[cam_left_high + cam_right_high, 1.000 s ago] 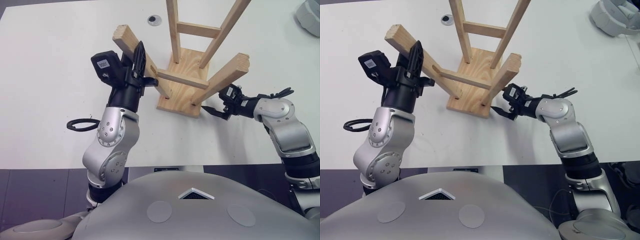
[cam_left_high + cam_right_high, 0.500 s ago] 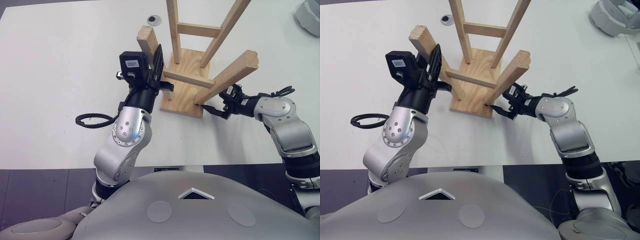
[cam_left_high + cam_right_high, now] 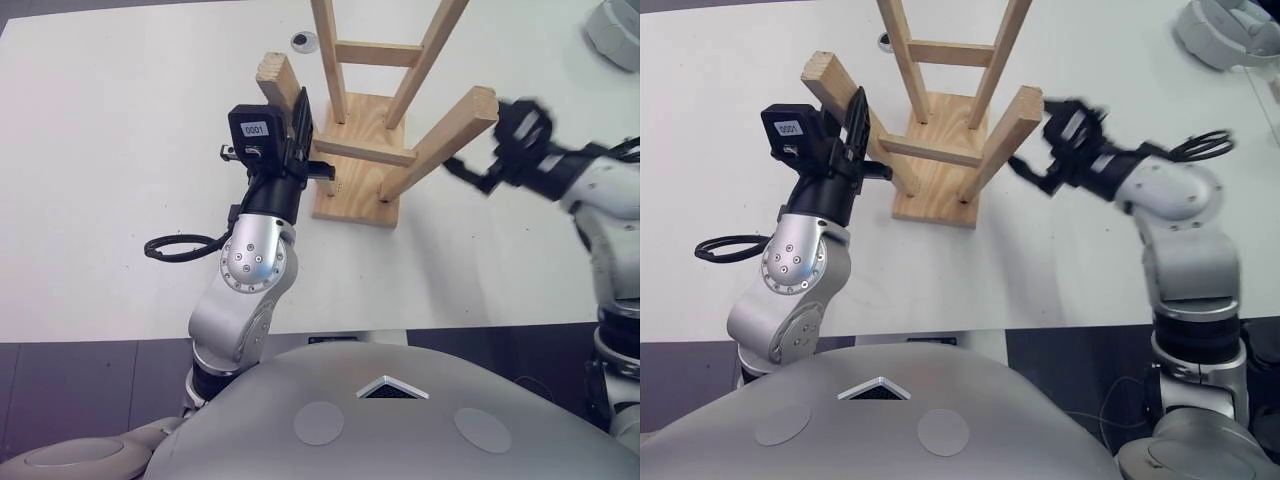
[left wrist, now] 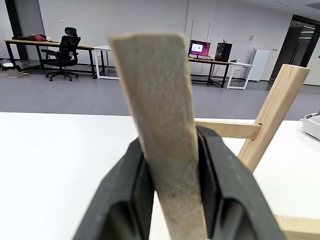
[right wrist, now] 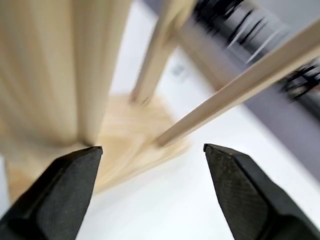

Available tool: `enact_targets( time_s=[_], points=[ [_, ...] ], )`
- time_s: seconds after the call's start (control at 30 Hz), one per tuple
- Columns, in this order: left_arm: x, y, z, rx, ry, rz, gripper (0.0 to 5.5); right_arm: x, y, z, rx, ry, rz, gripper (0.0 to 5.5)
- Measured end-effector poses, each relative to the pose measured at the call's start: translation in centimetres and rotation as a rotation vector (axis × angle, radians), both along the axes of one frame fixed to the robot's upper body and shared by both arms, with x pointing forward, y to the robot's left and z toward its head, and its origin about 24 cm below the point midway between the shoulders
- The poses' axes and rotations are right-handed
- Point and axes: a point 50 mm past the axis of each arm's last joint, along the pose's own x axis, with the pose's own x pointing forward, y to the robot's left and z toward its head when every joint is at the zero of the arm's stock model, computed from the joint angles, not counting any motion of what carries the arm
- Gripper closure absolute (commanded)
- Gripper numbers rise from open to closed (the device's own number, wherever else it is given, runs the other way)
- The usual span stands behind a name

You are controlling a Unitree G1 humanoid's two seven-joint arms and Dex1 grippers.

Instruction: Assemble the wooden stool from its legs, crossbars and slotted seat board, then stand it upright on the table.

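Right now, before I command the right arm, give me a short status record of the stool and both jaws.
stool: upside down on table, legs up
left jaws: shut on near-left leg
right jaws: open, beside upper part of near-right leg, holding nothing
upright: not yet
other: cable loop hanging from left arm

The ends of the far legs (image 3: 329,60) of the stool (image 3: 357,200) are cut off by the head views' top edge. The right gripper (image 5: 151,149) is blurred there (toward the right edge of the table (image 3: 100,150)). Part of the near-left leg (image 4: 160,100) is covered by the left gripper (image 4: 174,165). A white object (image 3: 618,30) at the far right corner is cut off, and a dark round mark (image 3: 303,40) near the far edge is too small to be identified.
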Motion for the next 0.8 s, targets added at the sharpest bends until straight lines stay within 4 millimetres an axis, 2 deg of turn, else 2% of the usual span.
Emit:
enact_targets(
  time_s=[0.07, 0.13, 0.17, 0.2, 0.23, 0.27, 0.37, 0.43, 0.47, 0.5, 0.53, 0.6, 0.73, 0.8],
  points=[
    [0.2, 0.0, -0.1, -0.004, -0.010, 0.014, 4.46, 1.1, -1.3, 4.8, 0.075, -0.177, -0.086, 1.70],
    [0.6, 0.0, -0.3, -0.005, -0.023, 0.042, 4.46, 1.9, -0.2, 8.7, 0.164, -0.323, -0.081, 1.70],
    [0.8, 0.1, -0.4, -0.005, -0.029, 0.050, 4.46, 2.1, 0.5, 9.6, 0.198, -0.358, -0.077, 1.70],
    [1.3, -0.1, -0.4, -0.009, -0.039, 0.061, 4.46, 2.4, 2.0, 10.8, 0.267, -0.411, -0.070, 1.70],
    [2.2, -0.4, -0.6, -0.007, -0.047, 0.074, 4.46, 2.1, 4.3, 11.9, 0.346, -0.447, -0.022, 1.70],
    [2.7, -0.7, -0.6, -0.003, -0.060, 0.081, 4.46, 1.5, 6.1, 12.4, 0.386, -0.457, 0.034, 1.70],
    [3.5, -1.0, -0.7, -0.003, -0.086, 0.085, 4.46, 0.6, 10.2, 11.2, 0.345, -0.410, 0.110, 1.70],
    [3.6, -1.2, -0.9, -0.003, -0.090, 0.084, 4.46, 0.4, 11.9, 10.0, 0.193, -0.421, 0.117, 1.70],
    [3.6, -1.3, -0.9, -0.002, -0.091, 0.083, 4.46, 0.6, 12.5, 8.7, 0.084, -0.404, 0.113, 1.70],
    [3.7, -1.4, -1.0, -0.002, -0.094, 0.080, 4.46, 0.9, 12.9, 7.8, 0.006, -0.410, 0.106, 1.70],
    [3.7, -1.6, -1.0, 0.000, -0.097, 0.073, 4.46, 1.5, 13.6, 6.1, -0.116, -0.385, 0.107, 1.70],
    [3.7, -1.8, -0.9, 0.002, -0.103, 0.062, 4.46, 1.8, 14.3, 4.2, -0.237, -0.378, 0.127, 1.70],
    [3.9, -2.5, -0.9, 0.015, -0.105, 0.028, 4.46, 2.9, 14.9, -2.1, -0.507, -0.272, 0.145, 1.70],
    [4.0, -2.8, -1.2, 0.028, -0.096, 0.013, 4.46, 2.7, 15.0, -2.8, -0.550, -0.283, 0.144, 1.70]
  ],
)
